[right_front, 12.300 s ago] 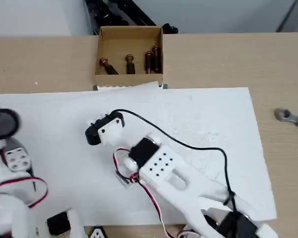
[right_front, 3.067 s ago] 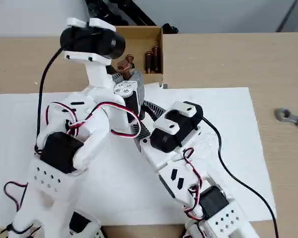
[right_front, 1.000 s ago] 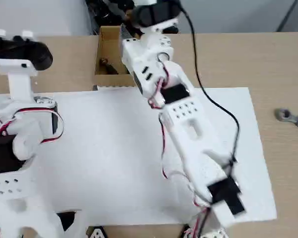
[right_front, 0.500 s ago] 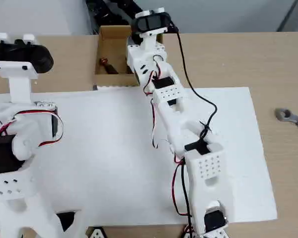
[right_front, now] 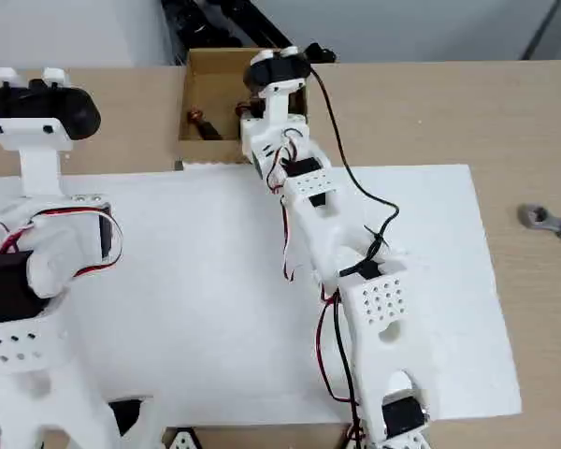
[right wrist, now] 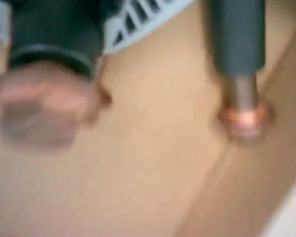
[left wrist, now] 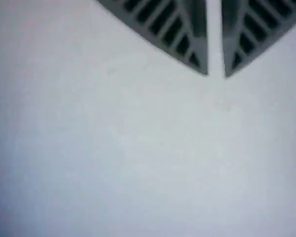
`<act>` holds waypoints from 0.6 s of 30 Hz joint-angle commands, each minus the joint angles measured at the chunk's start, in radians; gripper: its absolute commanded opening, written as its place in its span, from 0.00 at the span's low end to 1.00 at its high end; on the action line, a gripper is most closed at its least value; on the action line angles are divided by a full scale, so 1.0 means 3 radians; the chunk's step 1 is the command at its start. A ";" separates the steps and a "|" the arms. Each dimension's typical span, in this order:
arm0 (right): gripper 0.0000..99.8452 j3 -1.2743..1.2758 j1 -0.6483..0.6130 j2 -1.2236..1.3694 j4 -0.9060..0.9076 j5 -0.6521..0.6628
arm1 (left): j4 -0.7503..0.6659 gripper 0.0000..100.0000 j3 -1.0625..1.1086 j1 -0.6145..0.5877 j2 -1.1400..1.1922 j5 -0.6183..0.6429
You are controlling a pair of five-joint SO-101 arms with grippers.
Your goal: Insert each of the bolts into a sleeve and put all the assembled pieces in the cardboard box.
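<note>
So, the left arm [right_front: 37,234] is sitting around 8 o'clock. The left claw [left wrist: 214,74] is hanging over the white sheet [right_front: 168,281], pinched narrow and gripping nothing. At 12 o'clock the right arm [right_front: 327,215] is poking into the cardboard box [right_front: 206,70], where assembled pieces [right wrist: 239,74] are lying. I can't tell if the right claw [right wrist: 108,34] is gripping one. A wrench [right_front: 547,223] is lying at 3 o'clock.

Left hand [left wrist: 215,73] over white sheet [left wrist: 138,163], grey ribbed fingers [left wrist: 180,24] nearly together
</note>
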 commanded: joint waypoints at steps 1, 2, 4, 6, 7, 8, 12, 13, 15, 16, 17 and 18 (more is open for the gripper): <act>0.18 -0.0194 0.0033 -0.0115 0.0228 -0.0015 | 0.0015 0.01 -0.0013 -0.0010 -0.0041 0.0000; 0.20 -0.0194 0.0033 -0.0141 0.0294 -0.0015 | 0.0015 0.01 -0.0013 -0.0010 -0.0041 0.0000; 0.21 -0.0194 0.0033 -0.0212 0.0407 -0.0036 | 0.0015 0.01 -0.0013 -0.0010 -0.0041 0.0000; 0.21 -0.0194 0.0033 -0.0294 0.0488 -0.0036 | 0.0015 0.01 -0.0013 -0.0015 -0.0041 0.0000; 0.21 -0.0194 0.0033 -0.0340 0.0545 -0.0036 | 0.0015 0.01 -0.0013 -0.0015 -0.0041 0.0000; 0.21 -0.0194 0.0033 -0.0391 0.0611 -0.0036 | 0.0015 0.01 -0.0013 -0.0015 -0.0041 0.0000; 0.21 -0.0194 0.0033 -0.0683 0.0954 -0.0036 | 0.0015 0.01 -0.0013 -0.0015 -0.0041 -0.0005; 0.21 -0.0194 0.0033 -0.0785 0.1077 -0.0036 | 0.0015 0.01 -0.0013 -0.0015 -0.0041 -0.0005; 0.16 -0.0194 0.0033 -0.1000 0.1327 -0.0036 | 0.0015 0.01 -0.0013 -0.0015 -0.0041 -0.0005; 0.12 -0.0194 0.0038 -0.1118 0.1450 -0.0036 | 0.0015 0.01 -0.0013 -0.0015 -0.0041 -0.0005; 0.06 -0.0194 0.0038 -0.1240 0.1573 -0.0036 | 0.0015 0.01 -0.0013 -0.0015 -0.0041 -0.0005; 0.01 -0.0194 0.0038 -0.1368 0.1690 -0.0036 | 0.0015 0.01 -0.0013 -0.0015 -0.0041 -0.0005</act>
